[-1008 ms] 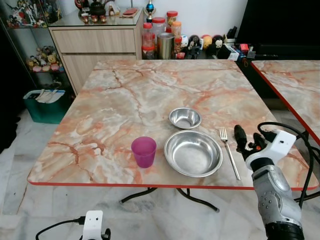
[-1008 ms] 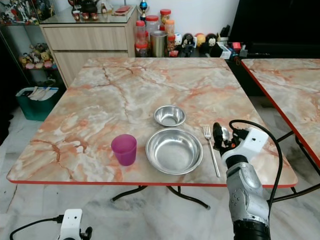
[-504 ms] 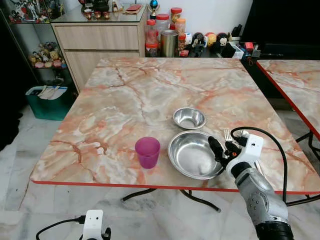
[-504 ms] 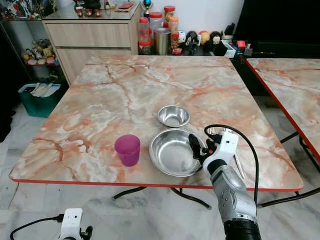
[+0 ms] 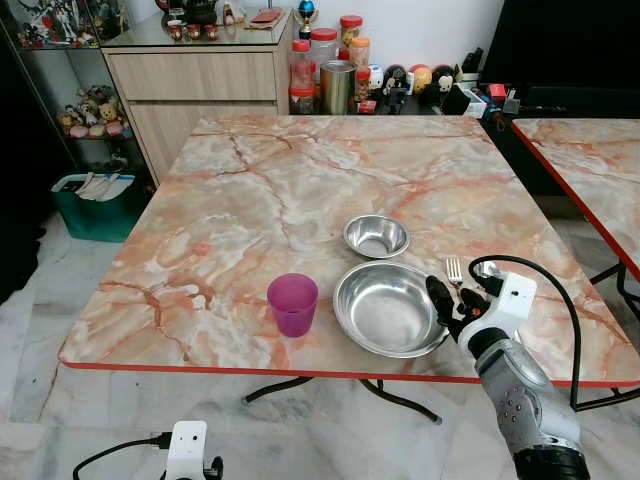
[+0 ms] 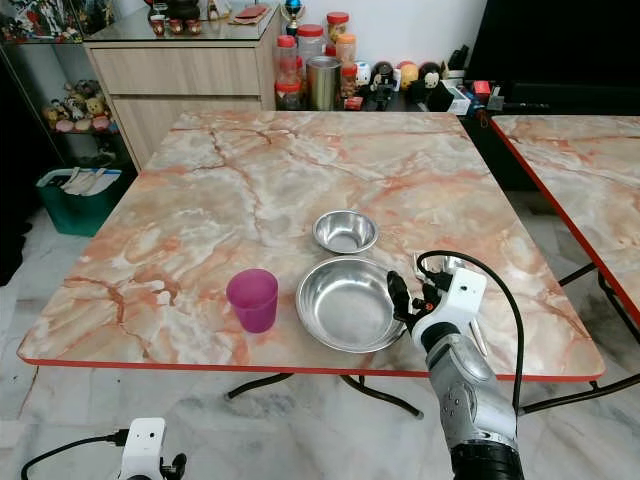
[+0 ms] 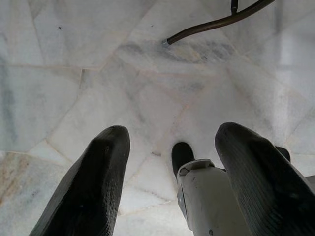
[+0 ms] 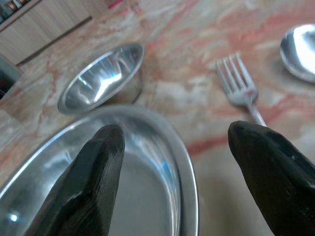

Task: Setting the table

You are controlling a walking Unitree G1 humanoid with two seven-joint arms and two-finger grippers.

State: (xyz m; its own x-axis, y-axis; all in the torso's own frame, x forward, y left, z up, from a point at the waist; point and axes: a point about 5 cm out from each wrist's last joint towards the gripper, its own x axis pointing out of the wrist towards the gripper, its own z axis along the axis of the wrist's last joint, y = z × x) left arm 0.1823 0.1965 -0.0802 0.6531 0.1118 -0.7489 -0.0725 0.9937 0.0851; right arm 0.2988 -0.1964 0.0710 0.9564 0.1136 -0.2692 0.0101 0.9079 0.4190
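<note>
Right claw has backed off slightly; fork seemingly just beyond.

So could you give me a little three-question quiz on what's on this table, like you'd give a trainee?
1. True or false: the purple cup stands on the robot's left of the large steel plate.
2. Which lies beside the fork: A) knife B) spoon C) napkin?
3. Fill in: the right gripper hovers, fingers open, over the plate's ____ rim.

Key: 1 true; 2 B; 3 right.
</note>
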